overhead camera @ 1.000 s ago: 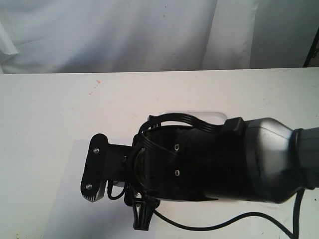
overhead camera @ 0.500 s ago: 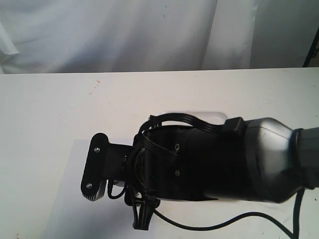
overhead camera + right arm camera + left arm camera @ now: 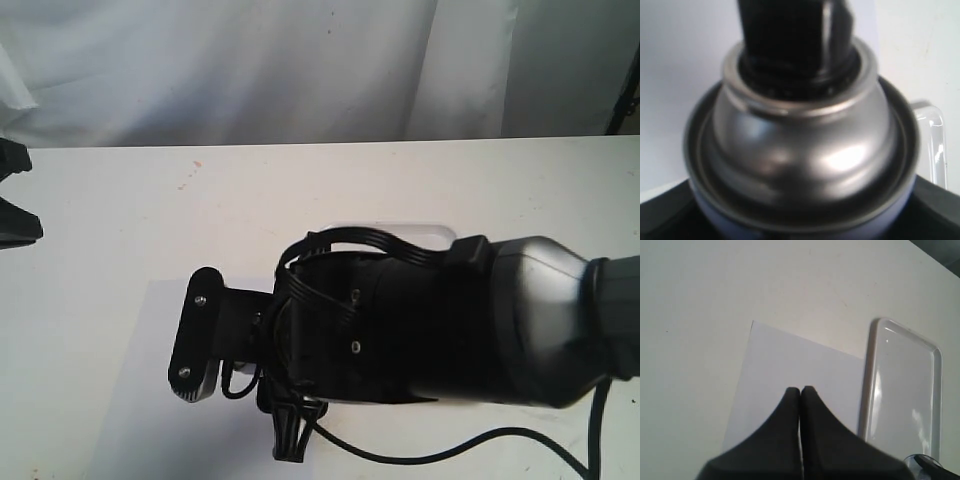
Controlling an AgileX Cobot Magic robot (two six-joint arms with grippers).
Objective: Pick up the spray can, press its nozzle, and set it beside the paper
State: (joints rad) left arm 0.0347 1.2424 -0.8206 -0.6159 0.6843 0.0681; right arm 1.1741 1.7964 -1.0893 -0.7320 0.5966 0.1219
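The spray can [image 3: 800, 150] fills the right wrist view, its silver dome facing the camera and the black nozzle [image 3: 790, 40] at its centre. My right gripper [image 3: 800, 231] is shut on the can, with black fingers [image 3: 665, 215] showing at both sides of it. In the exterior view the right arm [image 3: 420, 320] hides can and gripper above the pale paper [image 3: 130, 400]. My left gripper [image 3: 800, 389] is shut and empty, high above the table, left of the paper [image 3: 790, 360]. It also shows at the table's left edge as the left gripper [image 3: 15, 205].
A glossy white rimmed tray [image 3: 905, 390] lies against one long side of the paper; its rim [image 3: 420, 228] peeks out behind the right arm. White table [image 3: 300, 190] all round, white curtain behind. A black cable [image 3: 480, 440] trails from the right arm.
The left gripper has come into the exterior view at the left edge. The right arm's wrist has shifted slightly to the right and down.
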